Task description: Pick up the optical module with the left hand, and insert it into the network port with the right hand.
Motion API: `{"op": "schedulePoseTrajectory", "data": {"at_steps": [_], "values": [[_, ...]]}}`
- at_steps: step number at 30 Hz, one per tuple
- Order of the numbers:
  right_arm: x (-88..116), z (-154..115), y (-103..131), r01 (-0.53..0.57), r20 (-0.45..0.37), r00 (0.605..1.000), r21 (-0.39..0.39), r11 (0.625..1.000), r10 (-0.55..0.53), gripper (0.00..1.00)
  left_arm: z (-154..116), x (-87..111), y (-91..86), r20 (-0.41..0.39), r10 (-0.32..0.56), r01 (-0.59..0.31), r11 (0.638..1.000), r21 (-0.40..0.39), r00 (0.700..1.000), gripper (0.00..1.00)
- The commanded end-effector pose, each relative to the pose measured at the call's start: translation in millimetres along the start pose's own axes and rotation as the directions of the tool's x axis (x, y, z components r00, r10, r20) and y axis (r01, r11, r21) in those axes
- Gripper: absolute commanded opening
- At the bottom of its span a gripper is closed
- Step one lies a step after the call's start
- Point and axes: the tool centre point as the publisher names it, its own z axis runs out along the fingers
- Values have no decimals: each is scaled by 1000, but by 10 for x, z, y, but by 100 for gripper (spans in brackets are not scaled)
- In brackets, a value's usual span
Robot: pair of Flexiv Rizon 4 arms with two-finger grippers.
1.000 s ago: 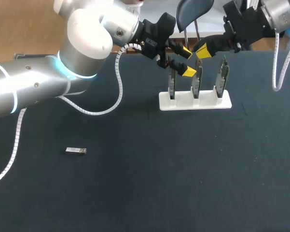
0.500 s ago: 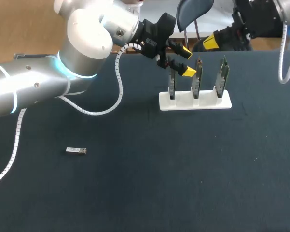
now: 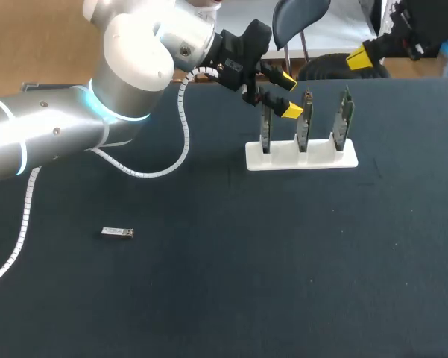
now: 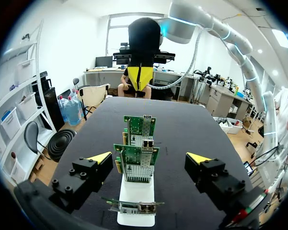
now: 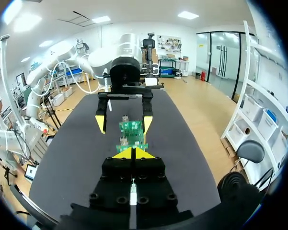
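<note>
Optical module [image 3: 118,233] lies untouched on the table [image 3: 209,298]; left gripper [image 3: 288,95] hangs open by the network cards [image 3: 304,127], right gripper [image 3: 358,56] pinched closed, empty.

Plain dark navy table [image 3: 209,298] with faint pale specks. The optical module [image 3: 118,233] at 8 o'clock is silver-grey with one darker end. At 1 o'clock there's a plain white stand [image 3: 301,156]. The three network cards [image 3: 305,127] in it are green with silver metal ports. The left arm [image 3: 127,67] is silver and white with a glowing cyan ring, and its ribbed cable [image 3: 183,127] is white. The left gripper [image 3: 289,95] is black with yellow tips. The right gripper [image 3: 360,57], toward 2 o'clock, is also black with yellow tips.
</note>
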Motion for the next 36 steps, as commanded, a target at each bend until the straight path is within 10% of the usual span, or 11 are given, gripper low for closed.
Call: {"op": "schedulePoseTrajectory", "data": {"at_steps": [1, 32, 33, 34, 36], "values": [[94, -58, -23, -7, 3, 1000, -26, 1000, 7, 0, 3, -6, 14, -3, 0, 0, 1000, 3, 1000, 100], [460, -16, 242, -58, 23, 998, -9, 998, 58, 0, 3, -6, 14, -3, 0, 0, 1000, 3, 1000, 100], [461, -17, 244, -51, 17, 999, -13, 999, 52, 25, 3, -6, 14, -3, 0, 0, 1000, 3, 1000, 100], [471, -12, 231, -67, 10, 998, 16, 998, 67, 100, 3, -6, 14, -3, 0, 0, 1000, 3, 1000, 100], [471, -12, 231, -67, 10, 998, 16, 998, 67, 100, 3, -6, 14, -3, 0, 0, 1000, 3, 1000, 100]]}}
